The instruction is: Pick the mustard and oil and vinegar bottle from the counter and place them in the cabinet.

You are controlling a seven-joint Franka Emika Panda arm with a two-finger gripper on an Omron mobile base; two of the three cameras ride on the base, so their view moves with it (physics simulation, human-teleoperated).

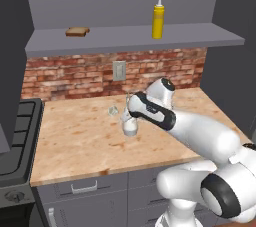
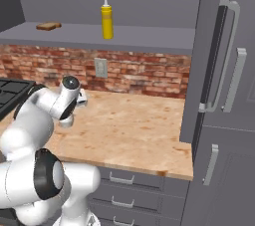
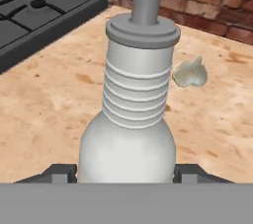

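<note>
Mustard upright on cabinet shelf.

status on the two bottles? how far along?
Done: the mustard stands upright on the cabinet shelf. In hand: the gripper has a finger on either side of the oil and vinegar bottle, which looks still seated on the counter. Left: lift that bottle and shelve it.

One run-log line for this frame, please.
mustard: in cabinet | oil bottle: on counter, between gripper fingers | next: lift to cabinet
</note>
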